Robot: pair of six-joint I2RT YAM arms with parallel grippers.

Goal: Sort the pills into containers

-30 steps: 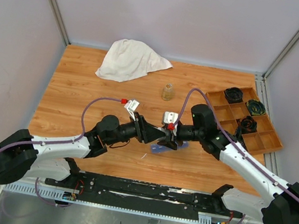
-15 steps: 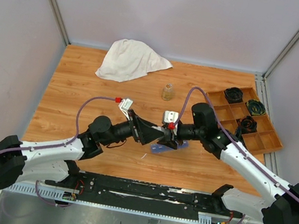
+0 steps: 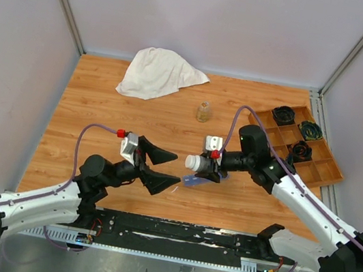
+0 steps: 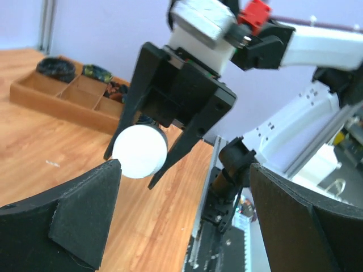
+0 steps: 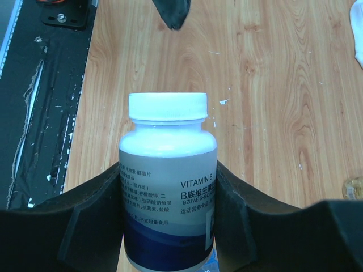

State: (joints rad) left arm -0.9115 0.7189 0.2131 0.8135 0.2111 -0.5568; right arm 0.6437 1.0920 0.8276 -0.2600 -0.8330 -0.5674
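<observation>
Setting: a wooden table (image 3: pixel 101 116) inside pale walls, with both arms reaching in from the near edge.
Right gripper (image 3: pixel 205 167): clamped on a pill bottle (image 5: pixel 168 181), one finger on each side of its body, near the middle of the table.
Pill bottle: white plastic with a white cap (image 4: pixel 140 152) in place and a blue and white label reading "VITAMIN B". In the top view it lies roughly level, cap end pointing at the left arm.
Left gripper (image 3: pixel 176 170): jaws spread wide and holding nothing. It faces the cap from the left, near it but apart.
Left fingers (image 4: pixel 74 218): dark and wedge-shaped, framing the capped end of the bottle in the left wrist view.
Containers (image 3: pixel 189 181): a narrow translucent blue strip on the table directly under the right gripper, which covers most of it. Whether its lids are up or anything lies inside cannot be told.
Pills: none can be made out loose. A few pale specks (image 5: pixel 223 102) lie on the wood near the strip, too small to identify.
Wooden tray (image 3: pixel 315 171): divided, at the right edge of the table, with dark objects (image 3: pixel 310 131) in three compartments.
White cloth (image 3: pixel 158 72): crumpled at the far left of the table.
Small clear jar (image 3: pixel 204 112): upright, between the cloth and the tray.
</observation>
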